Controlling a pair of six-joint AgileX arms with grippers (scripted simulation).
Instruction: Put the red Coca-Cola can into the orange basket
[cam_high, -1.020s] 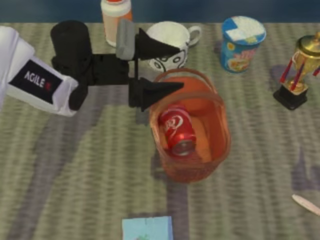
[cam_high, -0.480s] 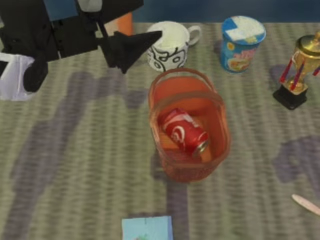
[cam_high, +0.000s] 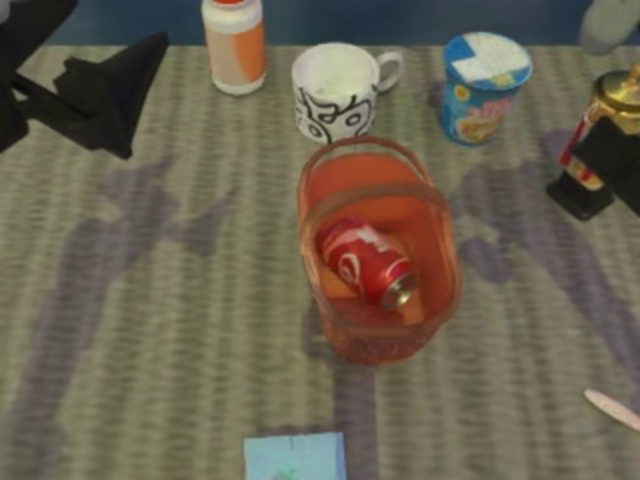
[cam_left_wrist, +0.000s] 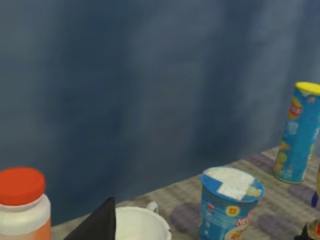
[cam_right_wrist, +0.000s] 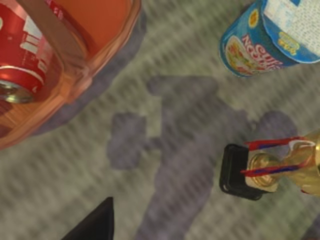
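- Already the red Coca-Cola can (cam_high: 365, 264) lies on its side inside the orange basket (cam_high: 441, 232) mid-table; the placing looks finished, with only arm retreat left.
- Since a second ago, the left gripper (cam_high: 95, 90) has pulled from the basket to the table's far-left corner, fingers released and empty.
- Meanwhile the right arm has entered at the right edge; its fingers' state I cannot tell.

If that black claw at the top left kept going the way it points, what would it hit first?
Probably the white bottle with the orange label; the left gripper points toward it. Height is unclear, so it might pass above.
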